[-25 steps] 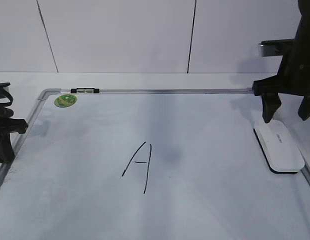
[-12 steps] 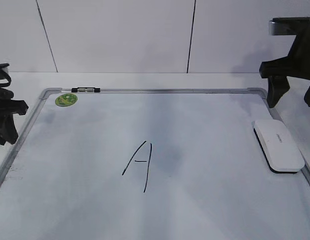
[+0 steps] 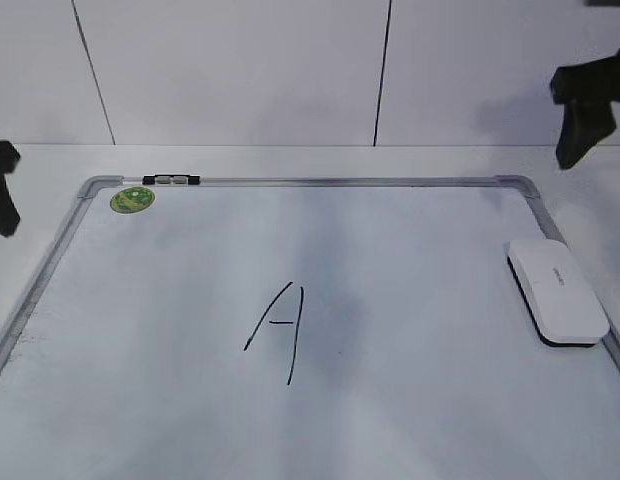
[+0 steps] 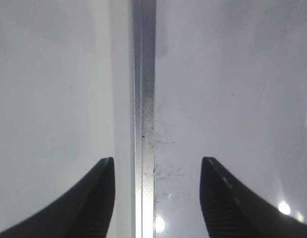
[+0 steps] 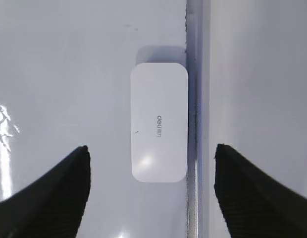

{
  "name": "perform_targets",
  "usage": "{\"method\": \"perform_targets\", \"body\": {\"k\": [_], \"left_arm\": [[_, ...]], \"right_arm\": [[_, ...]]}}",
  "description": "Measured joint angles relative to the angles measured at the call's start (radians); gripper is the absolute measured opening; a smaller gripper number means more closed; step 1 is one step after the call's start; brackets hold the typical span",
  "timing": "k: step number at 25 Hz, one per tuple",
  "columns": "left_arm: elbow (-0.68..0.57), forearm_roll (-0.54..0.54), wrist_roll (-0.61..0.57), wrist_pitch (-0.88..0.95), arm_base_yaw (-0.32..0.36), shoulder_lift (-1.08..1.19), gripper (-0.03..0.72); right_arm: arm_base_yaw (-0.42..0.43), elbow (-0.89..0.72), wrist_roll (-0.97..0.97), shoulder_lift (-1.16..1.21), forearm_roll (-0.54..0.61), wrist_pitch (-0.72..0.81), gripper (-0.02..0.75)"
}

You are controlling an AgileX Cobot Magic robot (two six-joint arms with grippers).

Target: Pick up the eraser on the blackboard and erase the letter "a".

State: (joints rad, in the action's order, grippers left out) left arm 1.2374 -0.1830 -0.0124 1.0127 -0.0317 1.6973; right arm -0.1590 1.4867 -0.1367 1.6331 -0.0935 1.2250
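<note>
The white eraser (image 3: 557, 291) lies flat on the blackboard (image 3: 340, 182), close to its right frame. My right gripper (image 5: 151, 148) hangs open high above it, and the eraser (image 5: 159, 129) shows between and beyond its fingers, untouched. In the exterior view one right finger (image 3: 575, 130) hangs at the top right corner. My left gripper (image 4: 157, 166) is open above the board's left frame (image 4: 144, 99), holding nothing; one finger (image 3: 2, 200) shows at the left edge. The letter "a" is in view as the only writing, a tall capital "A" (image 3: 278, 333).
A round green sticker (image 3: 131, 200) and a small black-and-silver clip (image 3: 170, 180) sit at the board's far left corner. A white wall with dark seams rises behind the table. Faint grey smudging marks the board right of the "A".
The right gripper has risen up and away from the eraser, which stayed in place. The left gripper has opened and drawn back toward the left edge.
</note>
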Motion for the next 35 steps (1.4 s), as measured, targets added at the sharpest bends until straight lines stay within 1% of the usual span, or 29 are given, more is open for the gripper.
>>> {"method": "perform_targets", "body": {"k": [7, 12, 16, 18, 21, 26, 29, 32, 35], "left_arm": [[0.0, -0.013, 0.0, 0.008, 0.0, -0.258, 0.414], [0.0, -0.015, 0.002, 0.057, 0.0, -0.414, 0.419], [0.0, -0.023, 0.002, 0.11, 0.0, -0.523, 0.422], [0.0, -0.027, 0.002, 0.143, 0.0, -0.579, 0.423], [0.0, -0.03, 0.006, 0.192, 0.0, -0.656, 0.427], [0.0, -0.057, 0.02, 0.238, 0.0, -0.781, 0.431], [0.0, -0.074, 0.022, 0.247, -0.009, -0.856, 0.432], [0.0, -0.089, 0.026, 0.253, -0.038, -0.932, 0.433], [0.0, -0.096, 0.026, 0.258, -0.043, -1.004, 0.433]], "right_arm": [[0.0, -0.002, 0.001, -0.196, 0.002, 0.012, 0.593], [0.0, -0.006, 0.001, -0.346, 0.017, 0.023, 0.594], [-0.003, -0.076, -0.007, -0.468, 0.057, 0.025, 0.593], [-0.022, -0.125, -0.014, -0.525, 0.059, 0.027, 0.593], [-0.075, -0.209, -0.018, -0.606, 0.059, 0.032, 0.593], [-0.165, -0.286, -0.028, -0.743, 0.059, 0.034, 0.593], [-0.19, -0.303, -0.041, -0.84, 0.059, 0.036, 0.593], [-0.193, -0.305, -0.052, -0.937, 0.059, 0.042, 0.592], [-0.193, -0.322, -0.054, -1.016, 0.059, 0.043, 0.592]]}}
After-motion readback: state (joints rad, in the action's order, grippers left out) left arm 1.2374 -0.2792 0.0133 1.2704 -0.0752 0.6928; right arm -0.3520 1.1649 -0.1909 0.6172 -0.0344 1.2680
